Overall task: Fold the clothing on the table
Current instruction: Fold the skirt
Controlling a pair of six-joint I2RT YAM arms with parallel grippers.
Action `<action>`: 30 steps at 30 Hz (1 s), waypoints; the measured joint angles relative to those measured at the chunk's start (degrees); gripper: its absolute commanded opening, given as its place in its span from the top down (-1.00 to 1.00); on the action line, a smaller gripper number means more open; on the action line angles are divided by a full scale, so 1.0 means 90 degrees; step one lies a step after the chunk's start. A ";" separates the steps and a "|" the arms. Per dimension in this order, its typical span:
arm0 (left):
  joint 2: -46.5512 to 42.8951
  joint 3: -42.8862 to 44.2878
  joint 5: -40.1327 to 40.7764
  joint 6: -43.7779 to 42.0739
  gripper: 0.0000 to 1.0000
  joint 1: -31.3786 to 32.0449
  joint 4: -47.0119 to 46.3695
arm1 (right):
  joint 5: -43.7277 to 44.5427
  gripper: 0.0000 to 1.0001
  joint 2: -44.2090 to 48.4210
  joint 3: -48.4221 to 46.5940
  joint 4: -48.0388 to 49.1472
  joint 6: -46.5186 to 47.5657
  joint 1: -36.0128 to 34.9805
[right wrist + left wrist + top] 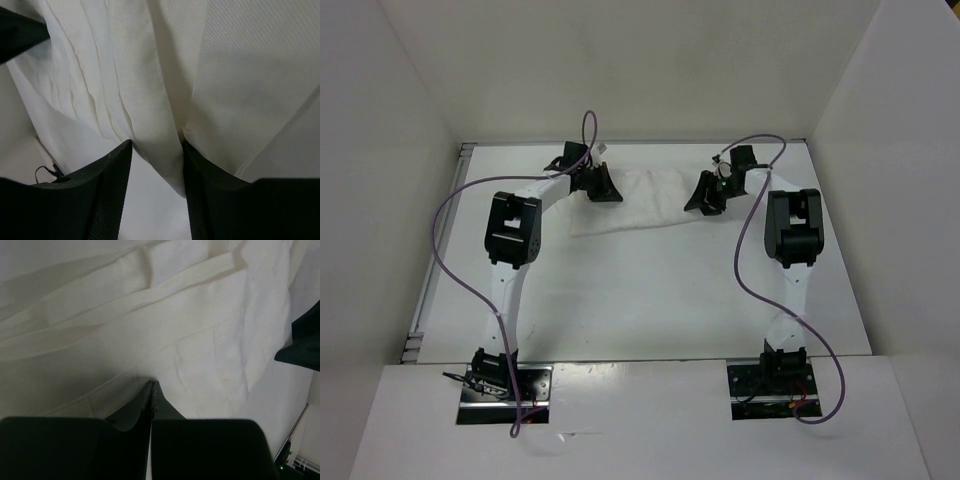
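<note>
Both arms are out over the far part of the desk [650, 290], and the clothing [645, 208] lies there as a wrinkled white band stretched between them, well away from the arm bases. The left gripper [598, 186] sits on the cloth's left end, clenched, its two fingers [165, 410] pressed flat together with the tips right on a crease. Whether a layer is actually caught between them, I cannot tell. Over on the other end, the right gripper [705, 195] is down on the fabric with its jaws apart, and from its wrist camera a raised fold of the weave runs straight down the gap between them, brushing the inner faces. Bare desk shows just under that fold.
</note>
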State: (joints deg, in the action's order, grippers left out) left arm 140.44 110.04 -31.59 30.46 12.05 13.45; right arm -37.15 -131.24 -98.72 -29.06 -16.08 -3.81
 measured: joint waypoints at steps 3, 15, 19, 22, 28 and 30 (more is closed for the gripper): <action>0.0022 0.0061 0.0010 0.0053 1.00 -0.0002 -0.0024 | -0.0197 -0.01 0.0328 0.0590 0.0010 -0.0017 0.0141; -0.0384 -0.0758 -0.0024 0.0124 1.00 0.0005 -0.0437 | 0.0413 -0.04 0.1593 0.2057 -0.0277 -0.0083 0.0248; -0.0644 -0.1192 -0.0119 0.0121 0.97 0.0005 -0.0500 | 0.0860 -0.19 0.2431 0.2059 -0.0423 -0.0197 0.0262; -0.0811 -0.1430 -0.0129 0.0109 0.97 0.0005 -0.0486 | 0.1256 -0.25 0.2968 0.1846 -0.0447 -0.0231 0.0299; -0.1032 -0.1537 -0.0189 0.0095 0.97 0.0005 -0.0379 | 0.1457 -0.28 0.2807 0.1700 -0.0352 -0.0219 0.0546; -0.1132 -0.1537 -0.0202 0.0090 0.97 0.0005 -0.0352 | 0.1353 -0.28 0.2429 0.1702 -0.0294 -0.0199 0.0690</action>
State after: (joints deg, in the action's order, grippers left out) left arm 130.26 96.20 -33.41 31.27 12.10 10.28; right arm -24.97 -109.38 -83.40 -31.70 -17.87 2.39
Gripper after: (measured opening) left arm 0.011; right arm 0.637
